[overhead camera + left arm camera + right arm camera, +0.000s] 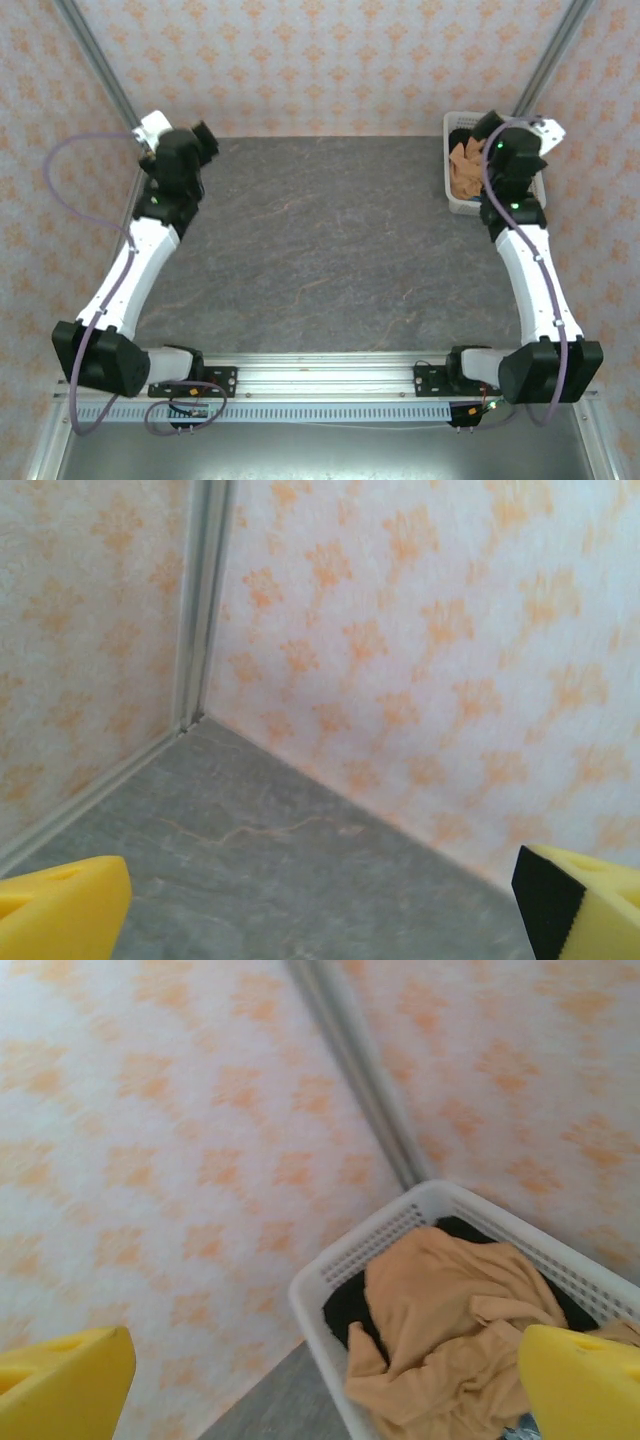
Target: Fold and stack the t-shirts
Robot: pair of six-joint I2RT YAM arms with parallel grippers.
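The orange-tan t-shirt [450, 1310] is seen crumpled up in the white basket [370, 1240], at the lower right of the right wrist view. The black t-shirt [345, 1305] is tucked under it, and only dark bits can be seen at its left side and far edge.

In the top view, the basket is found at the upper right of the frame, by the far right corner of the grey table [320, 250].

The right gripper [320, 1390] is held up close to the basket. Its yellow fingers [60, 1380] are spread wide apart, and nothing is held between them.

The left gripper [320, 905] is seen at the upper left of the top view, near the far left corner of the table. Its yellow fingers [60, 910] are spread wide too, and nothing is gripped. Behind the table, walls [320, 60] with an orange pattern are seen.
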